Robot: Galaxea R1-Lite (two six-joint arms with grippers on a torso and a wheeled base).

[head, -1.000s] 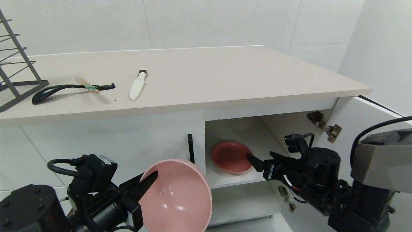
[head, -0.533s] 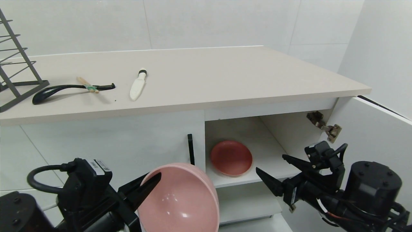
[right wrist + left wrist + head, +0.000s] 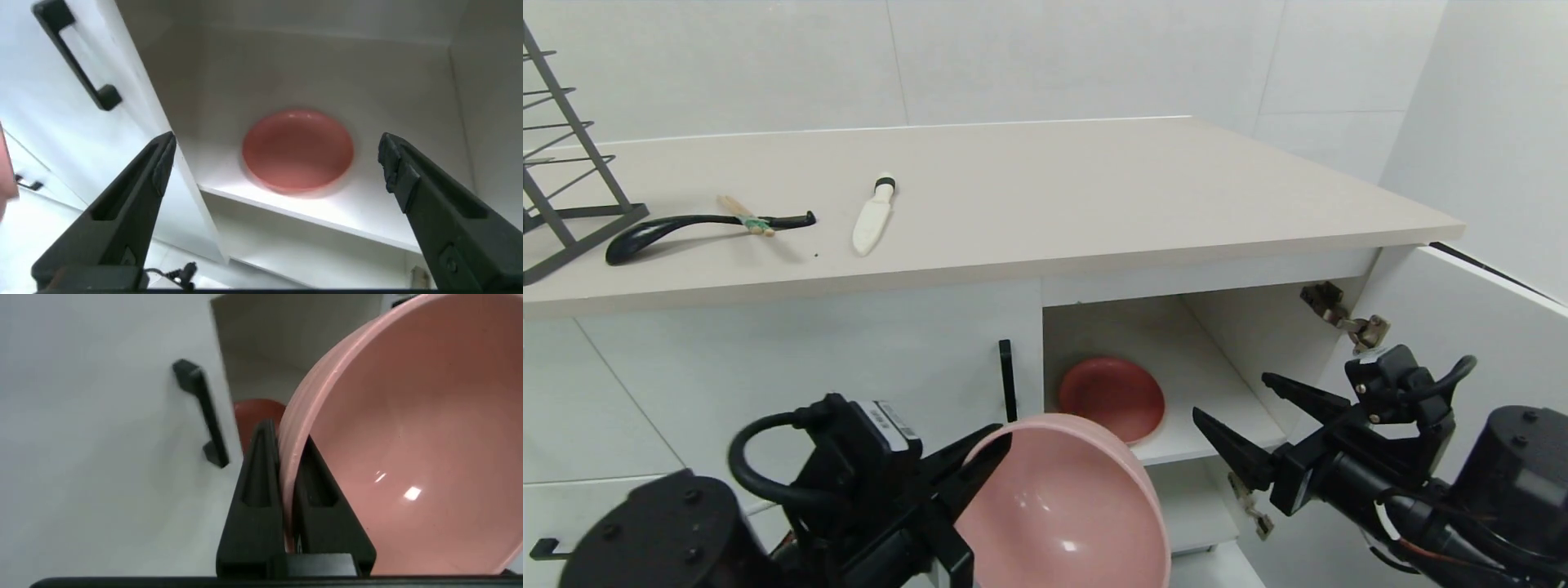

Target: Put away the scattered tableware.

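Observation:
My left gripper is shut on the rim of a large pink bowl, held low in front of the open cabinet; the left wrist view shows the pink bowl with its rim pinched between the fingers. A red plate lies on the cabinet's upper shelf, also visible as the red plate in the right wrist view. My right gripper hangs open just outside the cabinet mouth, to the right of the bowl, with nothing between its fingers. On the countertop lie a black ladle, wooden chopsticks and a white knife.
The cabinet door stands open at the right, its hinge exposed. The shut left door carries a black handle. A grey wire rack stands at the counter's far left. A lower shelf sits beneath the plate's shelf.
My left gripper has carried the pink bowl rightward, toward the cabinet opening. My right gripper has drawn back out of the cabinet to the right, away from the red plate.

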